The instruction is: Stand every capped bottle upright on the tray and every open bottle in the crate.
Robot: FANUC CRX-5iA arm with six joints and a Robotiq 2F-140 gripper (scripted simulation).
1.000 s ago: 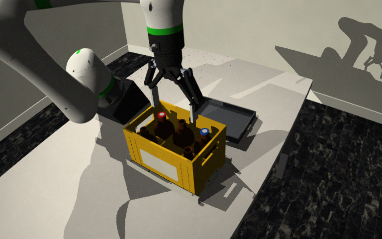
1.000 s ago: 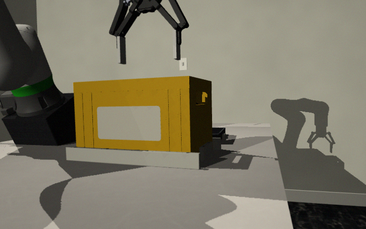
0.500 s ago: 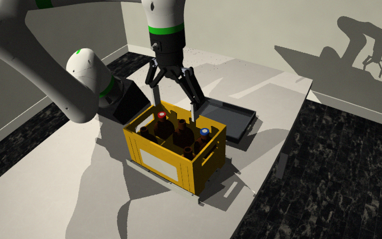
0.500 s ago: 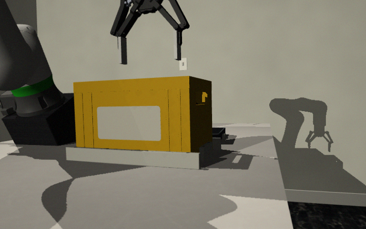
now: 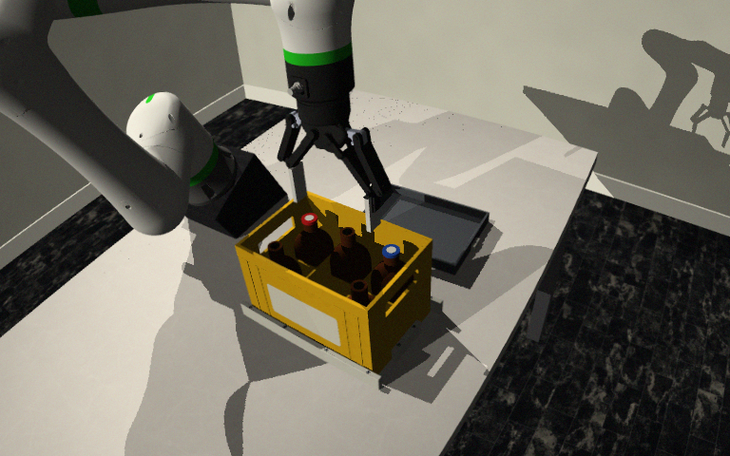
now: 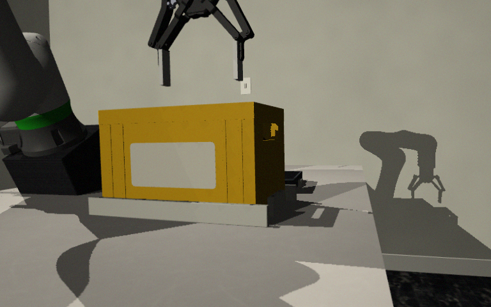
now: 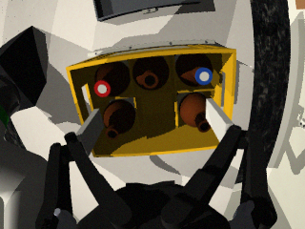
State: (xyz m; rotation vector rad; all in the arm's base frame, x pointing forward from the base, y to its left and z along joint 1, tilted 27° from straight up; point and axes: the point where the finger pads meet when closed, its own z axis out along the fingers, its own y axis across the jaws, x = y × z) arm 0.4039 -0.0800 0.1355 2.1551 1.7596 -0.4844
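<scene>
A yellow crate (image 5: 398, 316) (image 6: 173, 123) (image 7: 152, 151) stands on the table with several brown bottles upright inside. A red-capped bottle (image 5: 309, 218) (image 7: 102, 88) is at the back left. A blue-capped bottle (image 5: 391, 251) (image 7: 204, 75) is at the back right. Three open bottles (image 5: 347, 234) (image 5: 275, 248) (image 5: 358, 287) fill other cells. The dark grey tray (image 5: 447, 225) (image 6: 292, 176) lies empty behind the crate. My gripper (image 5: 334, 209) (image 6: 202, 80) (image 7: 152, 113) is open and empty, a little above the crate. In the exterior view the crate wall hides the bottles.
The crate sits on a low grey base plate (image 6: 181, 212) (image 5: 322, 349). The robot's black pedestal (image 5: 241, 188) (image 6: 54, 173) stands left of the crate. The table's edge (image 5: 538, 279) drops off to the right, past the tray.
</scene>
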